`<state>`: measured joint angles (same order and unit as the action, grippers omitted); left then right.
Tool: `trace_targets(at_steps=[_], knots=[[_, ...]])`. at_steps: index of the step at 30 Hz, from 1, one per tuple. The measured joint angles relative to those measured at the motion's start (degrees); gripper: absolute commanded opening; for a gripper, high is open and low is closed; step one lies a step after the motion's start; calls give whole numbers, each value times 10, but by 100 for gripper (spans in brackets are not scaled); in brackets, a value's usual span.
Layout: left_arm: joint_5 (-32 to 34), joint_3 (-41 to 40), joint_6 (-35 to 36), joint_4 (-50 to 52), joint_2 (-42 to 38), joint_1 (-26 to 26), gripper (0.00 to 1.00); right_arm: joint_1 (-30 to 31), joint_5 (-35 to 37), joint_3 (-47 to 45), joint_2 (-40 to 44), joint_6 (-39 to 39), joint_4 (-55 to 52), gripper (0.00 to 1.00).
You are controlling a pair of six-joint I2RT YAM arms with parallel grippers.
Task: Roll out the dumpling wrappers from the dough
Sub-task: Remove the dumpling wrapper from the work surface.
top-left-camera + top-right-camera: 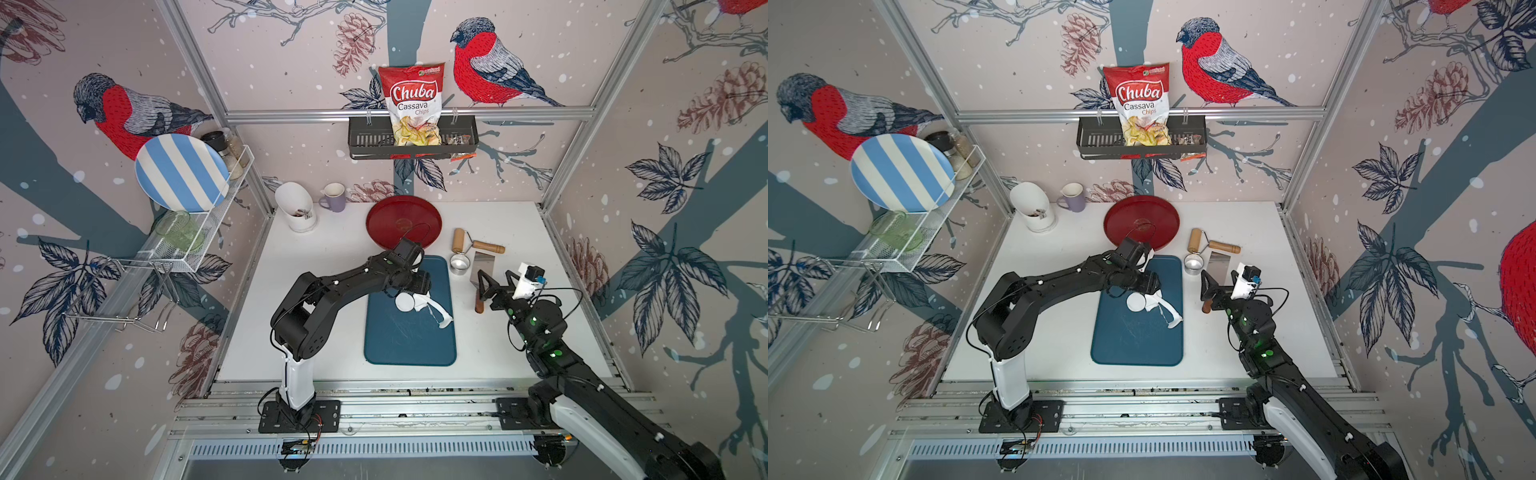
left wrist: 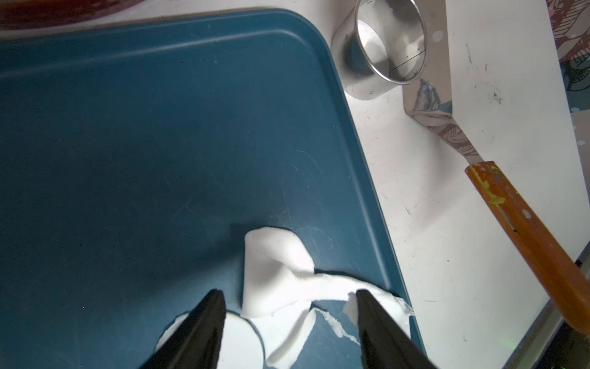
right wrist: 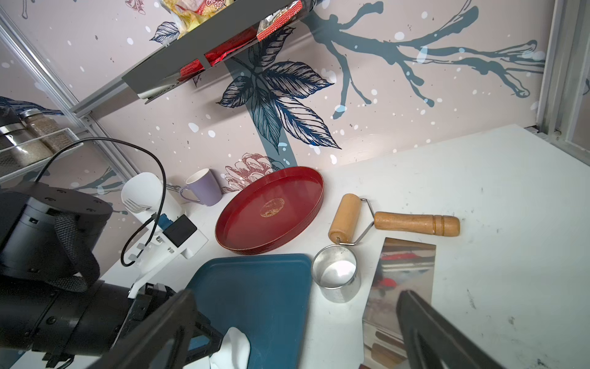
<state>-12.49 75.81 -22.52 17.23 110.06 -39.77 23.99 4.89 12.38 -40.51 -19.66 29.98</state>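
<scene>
Left gripper [image 2: 287, 294]: hanging low over the far right part of the dark blue rectangular plastic board [image 1: 409, 340]; jaws are standing apart, gripping nothing.
Left fingertips [image 2: 214, 302]: one is overlapping the disc in the left wrist view; the other is overlapping a thin strip of the scrap there.
Dough [image 2: 274, 265]: soft white ragged scrap, lying on the board between the left jaws; one end is folding up into a hump, and thin torn strips are trailing toward the board's right edge.
Dumpling wrapper [image 1: 404, 302]: thin round white disc, lying flat on the board just left of the scrap, and the scrap is lying just clear of its edge; showing in both top views.
Right gripper [image 3: 293, 297]: hovering right of the board, jaws spreading wide and holding nothing.
Scraper [image 1: 482, 266]: shiny flat steel blade with a brown wooden handle, lying on the white table under the right gripper; whether they are touching, cannot tell.
Steel ring [image 1: 459, 264]: small shiny round cutter, standing on the table just beside the board's far right corner.
Roller [image 1: 459, 240]: small wooden pastry roller with a wire frame and wooden handle, lying beyond the ring.
Red tray [image 1: 403, 220]: round, lying on the table beyond the board.
</scene>
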Motion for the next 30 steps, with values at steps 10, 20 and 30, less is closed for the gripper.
trace_targets(at_steps=[10, 20, 30], knots=[[-23, 11, 15, 1, 30, 7, 60, -1, 0, 0, -1, 0, 2, 100], [-38, 18, 16, 2, 50, 9, 54, -2, 0, -1, -2, 0, 3, 100], [-40, 22, 17, 3, 57, 10, 42, -2, 0, -1, -1, 0, 3, 100]])
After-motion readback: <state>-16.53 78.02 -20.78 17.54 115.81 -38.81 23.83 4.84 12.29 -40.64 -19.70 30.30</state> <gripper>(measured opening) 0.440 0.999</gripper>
